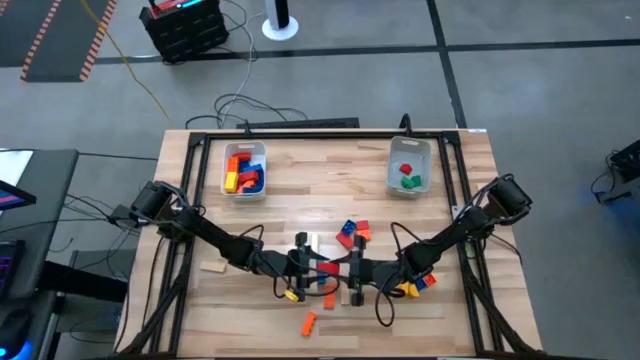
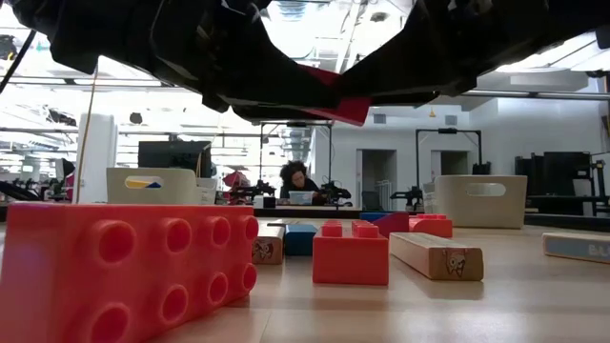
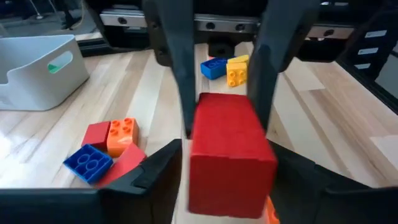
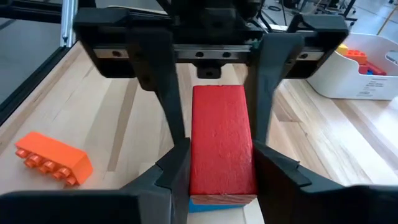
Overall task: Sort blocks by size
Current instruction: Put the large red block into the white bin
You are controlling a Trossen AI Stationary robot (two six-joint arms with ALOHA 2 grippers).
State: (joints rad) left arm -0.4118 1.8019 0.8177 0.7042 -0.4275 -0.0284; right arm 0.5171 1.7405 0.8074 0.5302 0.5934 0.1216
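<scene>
Red block (image 1: pixel 328 268) hangs mid-table, pinched at one end by right hand, with left hand (image 1: pixel 307 264) closing on the other (not yet clamped).

Loose blocks (image 1: pixel 349 233) crowd the table's (image 1: pixel 300 190) near-centre; its middle toward both bins (image 1: pixel 244 170) lies open.

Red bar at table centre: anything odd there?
Yes. Both hands are at the same red bar: the left hand and the right hand meet end to end at the front middle of the table, the right clamped on one end, the left still closing on the other. Nothing looks spilled or damaged.
</scene>
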